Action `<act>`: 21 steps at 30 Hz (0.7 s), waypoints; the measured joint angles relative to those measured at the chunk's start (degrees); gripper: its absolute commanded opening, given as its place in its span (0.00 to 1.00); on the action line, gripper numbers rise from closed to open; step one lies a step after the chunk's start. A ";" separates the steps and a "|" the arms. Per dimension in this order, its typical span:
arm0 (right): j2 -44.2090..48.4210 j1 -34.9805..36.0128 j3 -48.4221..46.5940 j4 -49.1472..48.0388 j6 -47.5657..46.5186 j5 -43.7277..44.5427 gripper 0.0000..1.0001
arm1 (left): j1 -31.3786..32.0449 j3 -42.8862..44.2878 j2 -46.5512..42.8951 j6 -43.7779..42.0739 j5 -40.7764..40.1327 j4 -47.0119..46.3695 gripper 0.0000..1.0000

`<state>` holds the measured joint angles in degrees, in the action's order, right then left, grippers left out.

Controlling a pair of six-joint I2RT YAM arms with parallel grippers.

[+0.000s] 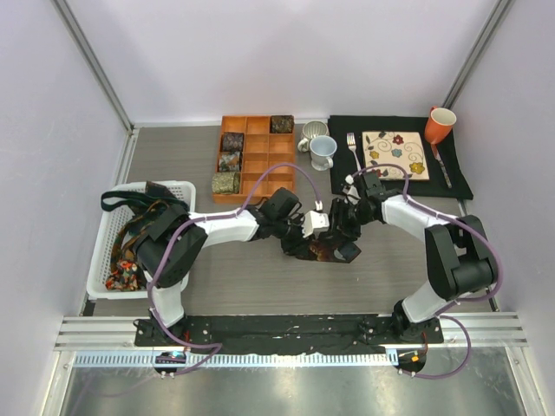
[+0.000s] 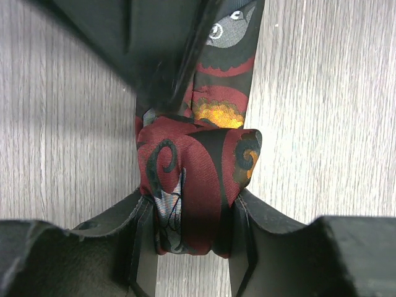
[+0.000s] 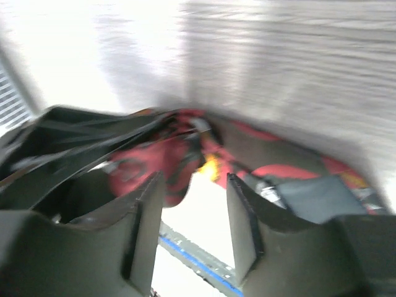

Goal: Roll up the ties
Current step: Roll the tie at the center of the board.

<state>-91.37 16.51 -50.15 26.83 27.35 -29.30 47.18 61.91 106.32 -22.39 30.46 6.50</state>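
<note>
Table (image 1: pixel 260 290), left gripper (image 2: pixel 192 204) clamping rolled maroon tie (image 2: pixel 198 162), right wrist view blurred

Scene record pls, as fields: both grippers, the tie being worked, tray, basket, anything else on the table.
left gripper: shut on maroon roll
right gripper: open, nothing between fingers, tie fabric just beyond; view blurred
flat tail: still unrolled, runs on from the roll
tray: four rolls, three in left column, one in far right cell
basket: loose ties
placemat: fork, plate, knife, orange mug
two mugs: between tray and placemat
</note>
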 measured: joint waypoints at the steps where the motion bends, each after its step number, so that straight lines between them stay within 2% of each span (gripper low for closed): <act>1: 0.98 -0.04 0.00 -0.11 0.20 -0.90 0.52 | 0.02 0.02 -0.11 -0.52 -0.13 0.46 0.28; 7: 3.41 0.74 0.15 -3.39 3.04 -6.80 0.54 | 0.13 0.79 -0.11 -1.11 -0.90 2.25 0.35; 11: 3.23 2.97 0.90 -4.98 4.28 -7.37 0.52 | 0.46 1.25 -0.11 -1.18 -1.60 3.02 0.36; 12: 2.93 3.50 1.09 -5.18 4.31 -7.37 0.49 | 0.50 1.38 -0.09 -1.22 -1.81 3.19 0.36; 14: 2.10 4.37 1.46 -5.66 4.35 -7.17 0.34 | 0.55 1.55 -0.07 -1.27 -2.01 3.52 0.37; 15: 1.53 4.72 1.75 -5.88 4.31 -6.99 0.24 | 0.57 1.64 -0.02 -1.33 -2.08 3.63 0.38; 16: 1.09 4.83 2.01 -6.12 4.28 -7.02 0.09 | 0.59 1.64 0.00 -1.49 -2.14 3.74 0.38; 17: 0.66 4.83 2.23 -6.78 4.74 -7.63 0.03 | 0.68 1.64 0.07 -1.68 -2.32 3.82 0.39; 21: 0.48 4.81 2.54 -7.63 4.61 -8.52 0.01 | 0.76 1.68 0.11 -1.81 -2.80 3.89 0.58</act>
<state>-90.89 21.32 -47.62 19.20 31.97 -37.82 47.94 63.59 106.43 -24.21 27.66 10.39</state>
